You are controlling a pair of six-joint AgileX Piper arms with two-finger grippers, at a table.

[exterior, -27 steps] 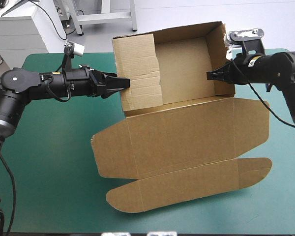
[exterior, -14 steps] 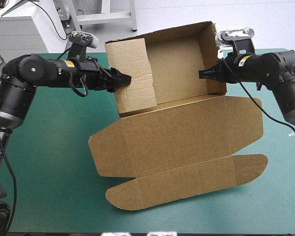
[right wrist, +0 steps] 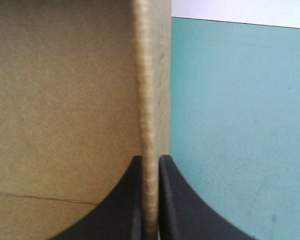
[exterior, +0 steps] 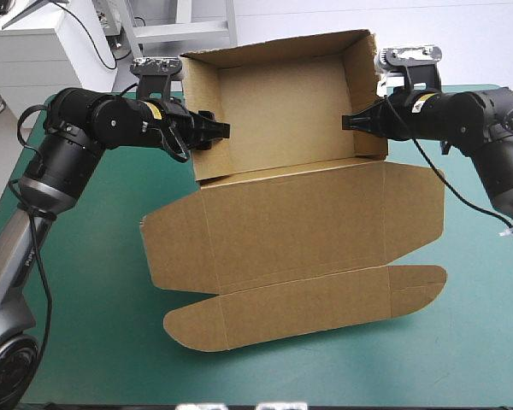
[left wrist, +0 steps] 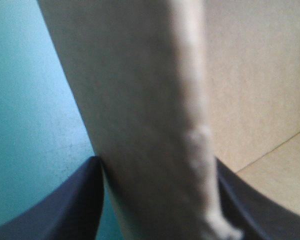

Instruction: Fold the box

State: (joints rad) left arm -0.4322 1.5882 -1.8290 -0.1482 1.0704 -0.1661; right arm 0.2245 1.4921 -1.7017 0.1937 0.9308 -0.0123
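Box [exterior: 282,111] upper centre: walls up, tray formed. Lid [exterior: 308,222] sloping down from box, lower centre. Left end effector [exterior: 214,130] closing on left wall [exterior: 202,102], right end effector [exterior: 349,122] clamped on right wall [exterior: 368,94]. Wall tucks probably still to finish.

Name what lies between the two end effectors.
The box: the left end effector is closing on one side wall and the right end effector pinches the other, bare inner board between, per the high view.

The brown box [exterior: 308,222] is held up above the table's [exterior: 85,307] far half — walls standing as an open tray, lid sloping down nearer.
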